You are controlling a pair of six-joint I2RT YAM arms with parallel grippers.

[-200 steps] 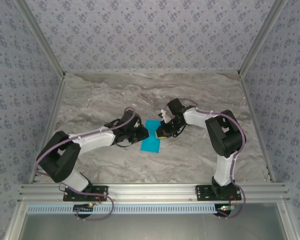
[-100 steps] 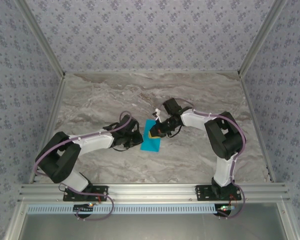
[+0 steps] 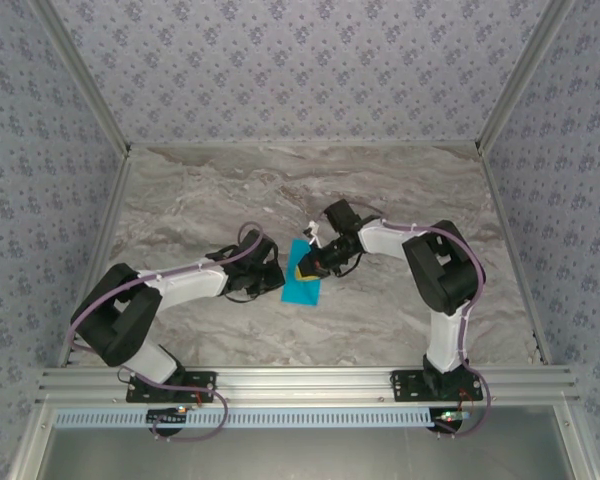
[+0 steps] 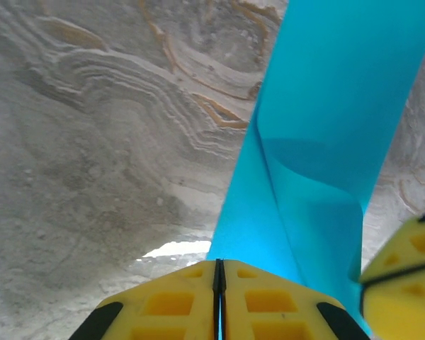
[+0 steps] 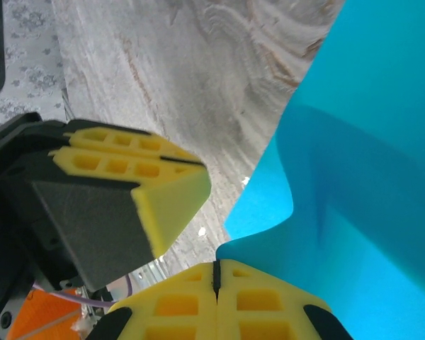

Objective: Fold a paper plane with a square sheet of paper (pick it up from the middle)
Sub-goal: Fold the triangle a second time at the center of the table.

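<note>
As jaws clench the square sheet of paper (image 4: pixel 326 106), left gripper (image 4: pixel 218 265), right gripper (image 5: pixel 214 265)

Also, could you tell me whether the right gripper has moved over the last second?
Yes. The right gripper has slid left, away from the right edge of the table, further over the blue paper.
</note>
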